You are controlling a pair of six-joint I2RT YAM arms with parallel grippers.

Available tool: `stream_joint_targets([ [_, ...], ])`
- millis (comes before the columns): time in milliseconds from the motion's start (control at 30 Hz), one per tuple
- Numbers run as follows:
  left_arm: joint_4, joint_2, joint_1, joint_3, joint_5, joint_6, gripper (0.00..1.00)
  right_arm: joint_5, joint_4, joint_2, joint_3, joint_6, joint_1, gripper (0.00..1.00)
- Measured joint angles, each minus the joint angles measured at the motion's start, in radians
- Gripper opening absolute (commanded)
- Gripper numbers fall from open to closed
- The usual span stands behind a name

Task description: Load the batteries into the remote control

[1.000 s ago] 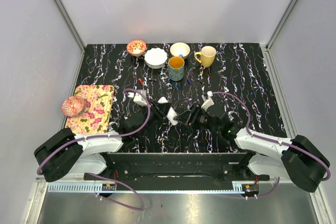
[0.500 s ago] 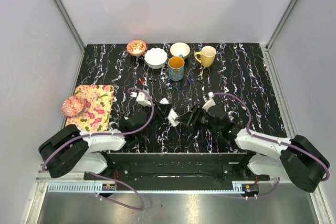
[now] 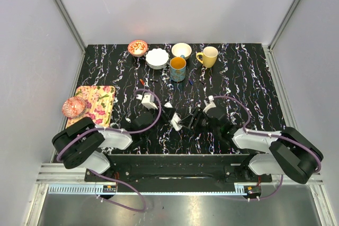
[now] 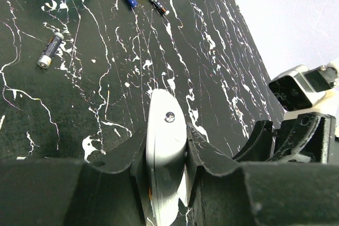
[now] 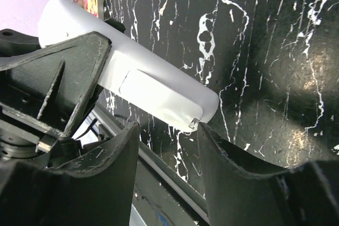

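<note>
Got the remote control (image 4: 165, 130) clenched in the left fingers (image 4: 209, 149), long axis slanting across in front of the released right fingers (image 5: 238, 157), nearly touching.

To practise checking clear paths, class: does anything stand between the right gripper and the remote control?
Nothing visible does. The left gripper is clamped on the remote control, and the remote's free end lies right at the mouth of the right gripper, whose jaws stand open.
</note>
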Motion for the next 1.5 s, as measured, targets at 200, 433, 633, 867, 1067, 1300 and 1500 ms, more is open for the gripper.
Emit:
stream_joint_targets([
  [200, 0.014, 0.022, 0.003, 0.006, 0.011, -0.01, 0.0, 0.0, 0.039, 0.05, -0.003, -0.003, -0.009, 0.53],
  [433, 0.032, 0.023, 0.021, 0.006, 0.038, -0.023, 0.0, 0.0, 0.059, 0.071, -0.004, -0.011, -0.018, 0.53],
  [633, 0.035, 0.022, 0.036, 0.006, 0.052, -0.034, 0.0, -0.002, 0.048, 0.065, -0.003, -0.025, -0.018, 0.67],
  [867, 0.014, 0.023, 0.055, 0.024, 0.084, -0.052, 0.0, -0.053, -0.122, 0.0, 0.098, -0.145, -0.019, 0.88],
  [1067, -0.034, 0.024, 0.108, 0.054, 0.158, -0.092, 0.0, -0.07, -0.439, -0.062, 0.288, -0.339, -0.018, 0.88],
  [1300, -0.086, 0.025, 0.185, 0.072, 0.33, -0.15, 0.0, -0.003, -0.715, -0.138, 0.451, -0.533, -0.009, 0.88],
  [1500, -0.085, 0.044, 0.192, 0.071, 0.368, -0.191, 0.0, 0.071, -0.826, -0.13, 0.451, -0.572, -0.006, 0.86],
])
